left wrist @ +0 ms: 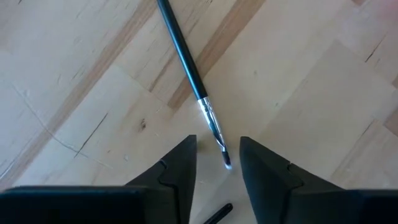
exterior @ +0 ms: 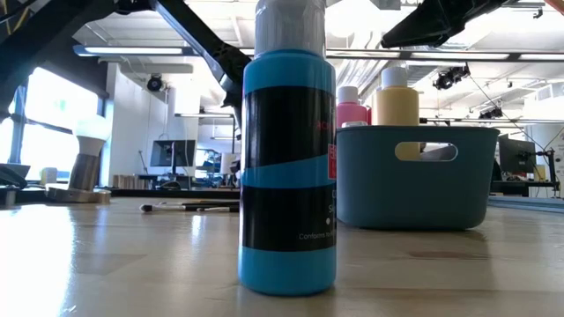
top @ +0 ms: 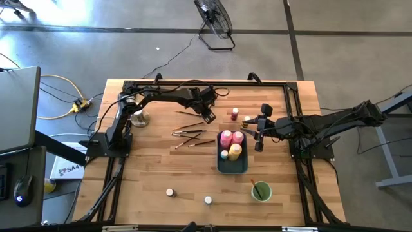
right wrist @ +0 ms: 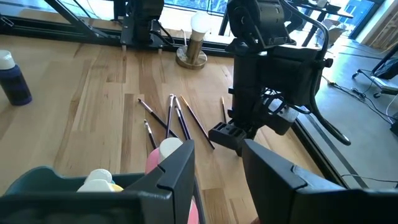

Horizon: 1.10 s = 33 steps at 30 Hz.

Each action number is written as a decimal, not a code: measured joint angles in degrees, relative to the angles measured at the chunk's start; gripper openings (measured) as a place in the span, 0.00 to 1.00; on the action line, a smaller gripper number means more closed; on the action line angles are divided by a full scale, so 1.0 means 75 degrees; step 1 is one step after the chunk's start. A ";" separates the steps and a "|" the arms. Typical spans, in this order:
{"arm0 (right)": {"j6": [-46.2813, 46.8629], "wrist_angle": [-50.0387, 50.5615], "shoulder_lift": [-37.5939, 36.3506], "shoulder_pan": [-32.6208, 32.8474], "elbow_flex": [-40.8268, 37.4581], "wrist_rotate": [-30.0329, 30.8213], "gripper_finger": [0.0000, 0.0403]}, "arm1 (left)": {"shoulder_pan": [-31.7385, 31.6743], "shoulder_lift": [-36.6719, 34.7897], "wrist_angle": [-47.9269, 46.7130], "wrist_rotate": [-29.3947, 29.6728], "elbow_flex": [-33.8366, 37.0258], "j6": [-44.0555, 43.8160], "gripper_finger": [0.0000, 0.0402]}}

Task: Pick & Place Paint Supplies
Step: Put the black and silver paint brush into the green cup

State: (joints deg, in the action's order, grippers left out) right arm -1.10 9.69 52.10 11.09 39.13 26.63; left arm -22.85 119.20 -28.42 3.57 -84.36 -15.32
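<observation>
Brush pickup: left gripper [left wrist: 216,171] is hovering, fingers spread, over 1 thin dark-handled paintbrush [left wrist: 186,59] lying flat on the wooden table [top: 154,167].
Closing at the bristle tip risks the brush slipping; right gripper [right wrist: 217,168], fingers parted and empty, is waiting above the blue-grey tray [top: 239,169].

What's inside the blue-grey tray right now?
The tray holds two pink squeeze bottles, a yellow one and a pale-capped jar. Its floor beneath them is hidden, so anything lying flat there cannot be seen.
</observation>
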 joint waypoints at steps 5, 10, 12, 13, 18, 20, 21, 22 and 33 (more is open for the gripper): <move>0.0000 0.0000 0.0000 0.0000 0.0001 0.0000 0.32 | -0.0003 0.0000 -0.0026 0.0029 0.0000 0.0006 0.17; 0.0000 0.0000 0.0000 -0.0002 0.0003 0.0000 0.32 | -0.0003 0.0000 -0.0073 0.0003 0.0000 0.0256 0.08; 0.0000 0.0000 0.0000 -0.0001 0.0000 0.0000 0.32 | -0.0003 0.0000 -0.0141 -0.0007 -0.0004 0.0267 0.05; 0.0000 -0.0003 0.0000 -0.0002 0.0001 0.0000 0.32 | -0.0003 0.0000 -0.0196 -0.0016 -0.0006 0.0336 0.03; 0.0000 -0.0008 0.0000 -0.0002 0.0000 0.0000 0.32 | -0.0001 -0.0015 -0.0396 -0.0066 -0.0012 0.0941 0.01; 0.0000 -0.0045 0.0000 0.0000 0.0003 0.0000 0.32 | -0.0003 -0.0015 -0.0407 -0.0138 -0.0012 0.1222 0.00; 0.0000 -0.0082 0.0000 -0.0003 0.0002 0.0000 0.32 | -0.0003 -0.0015 -0.0405 -0.0140 -0.0012 0.1310 0.00; -0.0001 -0.0121 0.0000 -0.0001 0.0000 -0.0002 0.32 | -0.0003 -0.0027 -0.0404 -0.0137 -0.0012 0.1395 0.00; -0.0082 -0.0318 -0.0003 0.0000 0.0003 0.0004 0.32 | -0.0155 -0.0414 -0.1444 0.0607 -0.0651 0.2029 0.00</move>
State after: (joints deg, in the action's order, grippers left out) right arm -1.72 7.31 52.07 11.09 39.16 26.67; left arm -24.01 116.09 -39.25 8.12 -89.24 -0.10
